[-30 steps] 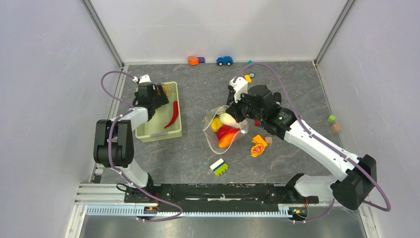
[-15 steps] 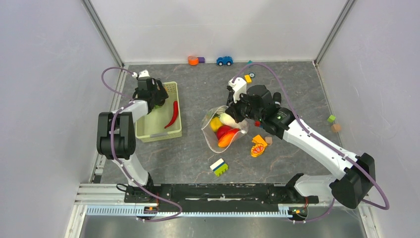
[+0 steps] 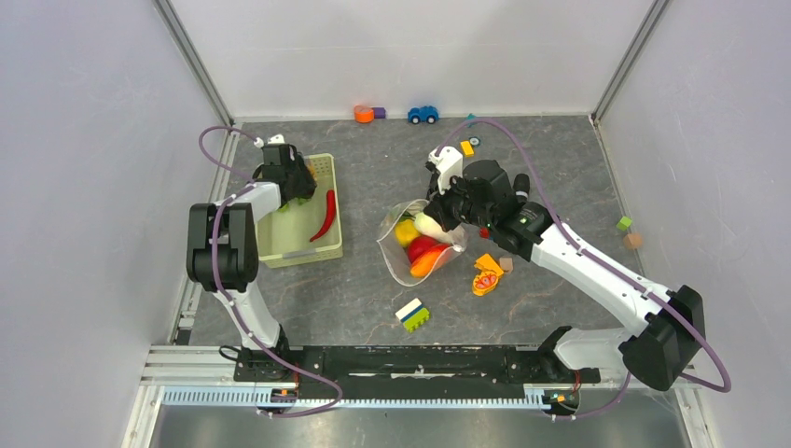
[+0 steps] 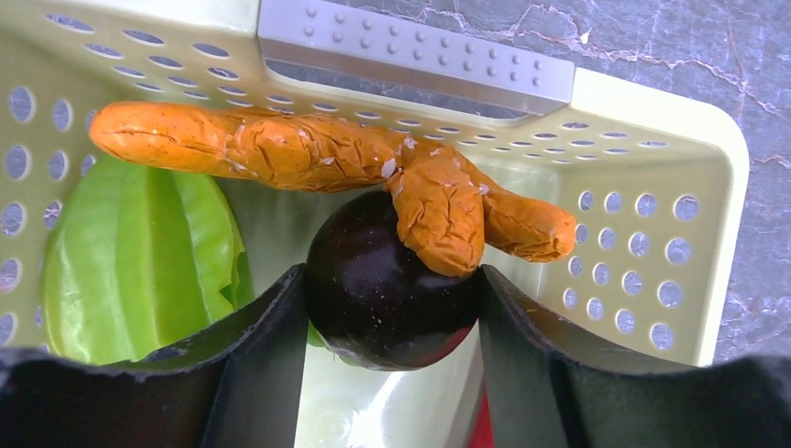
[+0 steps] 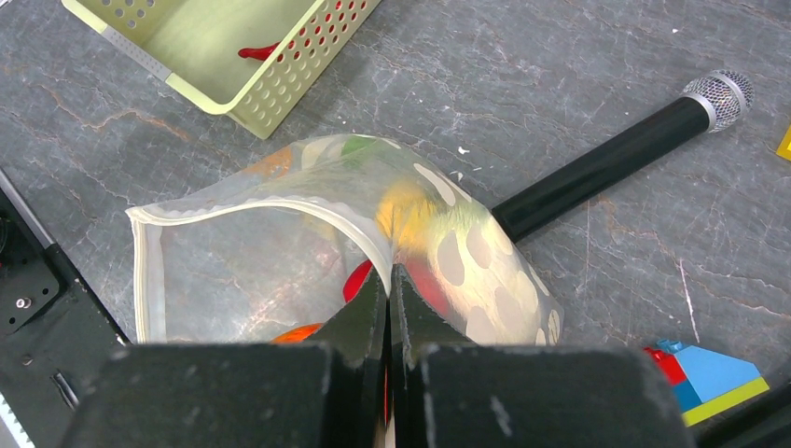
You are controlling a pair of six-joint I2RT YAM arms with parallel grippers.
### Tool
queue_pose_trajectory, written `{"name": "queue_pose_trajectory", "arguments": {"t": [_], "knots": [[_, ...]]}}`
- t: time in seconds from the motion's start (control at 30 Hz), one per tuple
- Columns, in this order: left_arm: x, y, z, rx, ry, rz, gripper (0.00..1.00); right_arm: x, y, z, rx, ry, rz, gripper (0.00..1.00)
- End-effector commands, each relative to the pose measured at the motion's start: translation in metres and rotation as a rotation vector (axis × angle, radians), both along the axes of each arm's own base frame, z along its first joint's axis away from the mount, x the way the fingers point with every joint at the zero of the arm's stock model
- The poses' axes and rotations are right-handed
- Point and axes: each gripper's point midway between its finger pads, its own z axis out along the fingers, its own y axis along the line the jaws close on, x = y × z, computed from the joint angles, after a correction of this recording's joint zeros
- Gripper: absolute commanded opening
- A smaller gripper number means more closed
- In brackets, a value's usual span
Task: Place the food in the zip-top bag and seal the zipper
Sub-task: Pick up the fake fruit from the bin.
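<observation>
My left gripper [image 4: 392, 313] is inside the pale green basket [image 4: 653, 131] at its far end. It is shut on a dark purple piece [image 4: 387, 294]; both fingers touch it. An orange carrot [image 4: 308, 154] lies across the purple piece, and a green piece [image 4: 149, 252] is beside it. A red chili [image 3: 325, 215] lies in the basket. My right gripper [image 5: 389, 280] is shut on the rim of the clear dotted zip-top bag [image 5: 485, 271] and holds it open. The whitish zipper [image 5: 149, 271] runs along the mouth. Yellow [image 3: 407, 233], white [image 3: 429, 224], red [image 3: 422, 248] and orange [image 3: 427, 264] pieces are in the bag.
An orange-and-red lumpy toy [image 3: 487, 274] lies right of the bag. A blue, white and green block [image 3: 412, 315] lies in front. A black microphone [image 5: 606, 163] lies behind the bag. A toy car [image 3: 423, 114] and blocks [image 3: 366, 113] line the back wall; two cubes [image 3: 627, 231] sit right.
My left gripper has shifted a little farther along the basket toward its far end. The right gripper and the bag have barely moved.
</observation>
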Motion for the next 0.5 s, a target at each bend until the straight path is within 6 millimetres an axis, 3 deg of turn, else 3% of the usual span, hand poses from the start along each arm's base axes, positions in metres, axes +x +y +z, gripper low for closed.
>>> {"name": "queue_pose_trajectory", "arguments": {"t": [0.0, 0.13, 0.23, 0.33, 0.47], "knots": [[0.004, -0.003, 0.009, -0.041, -0.014, 0.013, 0.56, 0.004, 0.007, 0.022, 0.049, -0.044, 0.004, 0.0], [0.001, -0.002, 0.012, -0.031, -0.022, 0.008, 0.43, 0.003, 0.006, 0.023, 0.052, -0.047, 0.004, 0.0], [-0.002, -0.001, 0.023, -0.029, -0.045, 0.011, 0.39, 0.003, 0.006, 0.024, 0.054, -0.048, 0.003, 0.0], [-0.008, -0.01, 0.042, -0.068, -0.098, -0.016, 0.39, 0.003, 0.006, 0.023, 0.052, -0.047, 0.003, 0.0], [-0.012, -0.025, 0.09, -0.127, -0.252, -0.08, 0.39, 0.003, 0.006, 0.023, 0.052, -0.047, 0.004, 0.0]]}}
